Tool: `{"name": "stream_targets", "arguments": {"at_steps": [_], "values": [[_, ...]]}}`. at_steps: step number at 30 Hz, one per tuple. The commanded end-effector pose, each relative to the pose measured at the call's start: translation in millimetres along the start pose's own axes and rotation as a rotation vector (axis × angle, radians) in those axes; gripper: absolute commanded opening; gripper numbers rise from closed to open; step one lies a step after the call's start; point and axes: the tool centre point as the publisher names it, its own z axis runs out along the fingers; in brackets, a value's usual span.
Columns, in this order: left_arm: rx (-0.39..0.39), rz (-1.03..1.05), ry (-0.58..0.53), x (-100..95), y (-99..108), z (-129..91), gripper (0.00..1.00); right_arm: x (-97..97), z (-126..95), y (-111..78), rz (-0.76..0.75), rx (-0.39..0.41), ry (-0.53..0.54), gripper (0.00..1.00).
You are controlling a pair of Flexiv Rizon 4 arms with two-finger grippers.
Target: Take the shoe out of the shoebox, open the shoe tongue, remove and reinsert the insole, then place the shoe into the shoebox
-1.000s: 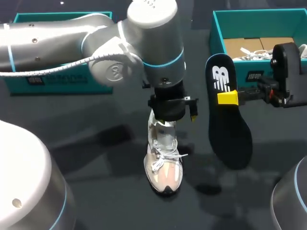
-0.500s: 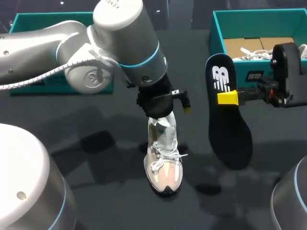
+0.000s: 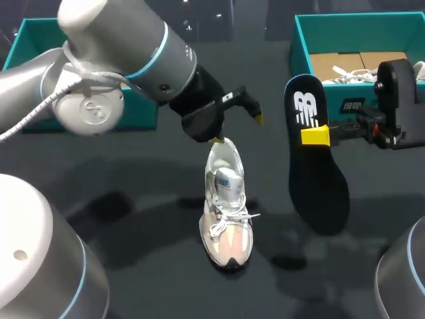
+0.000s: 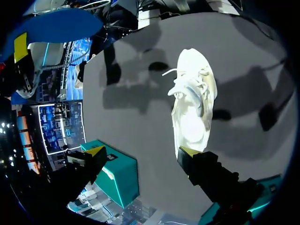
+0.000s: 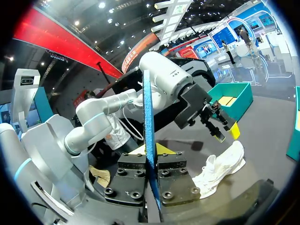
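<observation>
The table (image 3: 133, 219) is dark and looks smooth, so it would do little to stop the shoe sliding. The left arm (image 3: 113, 60) reaches in over the middle, and a careless sweep of it could knock the shoe over. The shoebox (image 3: 302, 46) stands at the far right, well apart from the shoe.

The insole (image 3: 317, 166) hangs upright, heel uppermost, pinched about its middle by the right gripper (image 3: 316, 136). Judged risk: so narrow a hold lets it pivot or slip once its toe presses into the shoe.

The shoe (image 3: 226, 212) stands on its sole on the table, outside the box, with nothing holding it. A push from the insole would likely shift or tip it. The left gripper (image 3: 238, 130) is spread wide, with one fingertip just over the heel collar.

View differences: the right wrist view shows the insole edge-on and clamped from both sides, which the head view only suggests. The left wrist view looks down the shoe from its heel end. No view settles whether the fingertip touches the heel.
</observation>
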Motion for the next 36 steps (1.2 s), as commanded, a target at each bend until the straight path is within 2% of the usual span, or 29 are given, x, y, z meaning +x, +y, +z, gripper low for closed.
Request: {"name": "stream_targets", "arguments": {"at_steps": [1,3,6,8,13,20,30,36], "values": [[-0.008,0.008,-0.288,14.0,-5.7,-7.4,1.0,-0.2,1.2,0.0,0.001,0.001,-0.001,0.0],[-0.008,0.008,-0.288,14.0,-5.7,-7.4,1.0,-0.2,1.2,0.0,0.001,0.001,-0.001,0.0],[-0.041,0.024,-0.374,9.6,-8.6,-15.1,1.0,-0.2,1.2,0.0,0.001,0.001,-0.001,0.0],[-0.024,0.049,-0.453,4.9,-8.6,-19.6,1.0,-0.2,1.2,0.0,0.001,0.001,-0.001,0.0],[-0.003,0.063,-0.57,-6.9,-3.8,-29.1,1.0,-0.2,1.2,0.0,0.001,0.001,-0.001,0.0],[-0.009,0.08,-0.716,-29.4,0.1,-57.0,1.0,-0.2,1.2,0.0,0.001,0.001,-0.001,0.0],[-0.009,0.08,-0.716,-29.4,0.1,-57.0,1.0,-0.2,1.2,0.0,0.001,0.001,-0.001,0.0],[0.088,-0.006,-0.759,-34.8,4.8,-72.6,1.0,-0.2,1.2,0.0,0.001,0.001,-0.001,0.0]]}}
